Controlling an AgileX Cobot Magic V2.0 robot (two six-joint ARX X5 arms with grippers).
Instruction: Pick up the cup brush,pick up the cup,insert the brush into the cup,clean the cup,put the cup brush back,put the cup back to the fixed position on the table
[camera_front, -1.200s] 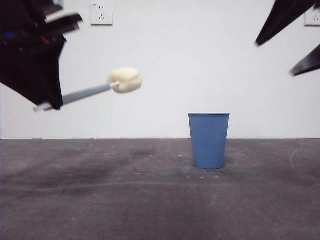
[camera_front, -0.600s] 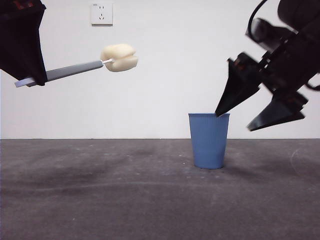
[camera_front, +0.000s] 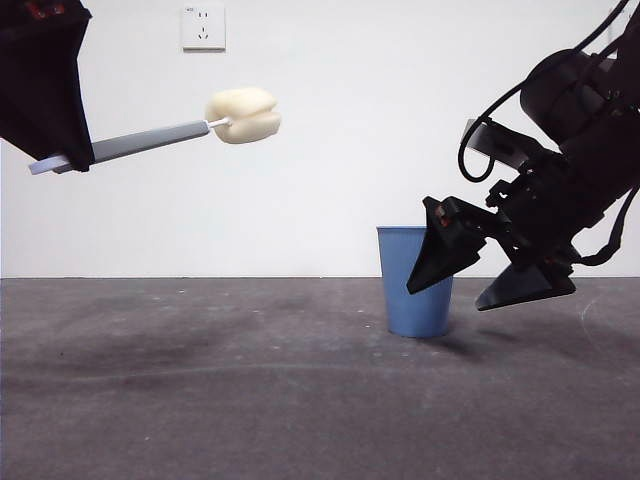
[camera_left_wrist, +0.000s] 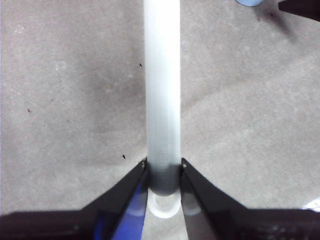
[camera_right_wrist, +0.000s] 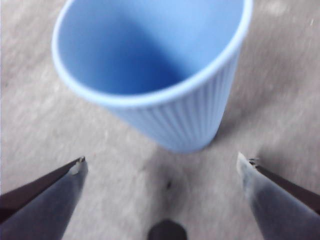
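So the right pincer (camera_front: 485, 283) is hanging low beside the cup (camera_front: 418, 281), jaws spread wide apart with nothing between them, tips pointing at the cup's side. In the right wrist view the cup (camera_right_wrist: 165, 75) sits just ahead of the 2 tips, centred in the gap but not yet between them, so I'd say the grab hasn't happened.

Handling-wise: it's a thin blue plastic tumbler, empty, so I'd guess very light and a bit squishy at the rim. It tapers toward the base and the ribs are fine, so a squeeze too low could let it squirt upward or tip. Mid-wall or a bit above looks like the sensible place to pinch, and gently, since a nudge from 1 jaw first would probably just slide it across the worktop (camera_front: 200, 400).

The left pincer (camera_left_wrist: 164, 167) is clamped on the cup brush (camera_front: 150, 140) near the looped end of the handle, holding it up high and well apart from the cup, sponge head pointing toward the cup's side of the scene. The handle looks stiff, the sponge soft.

Nothing else is near the cup. Only other thing around is a wall socket (camera_front: 203, 28) behind, which doesn't matter.
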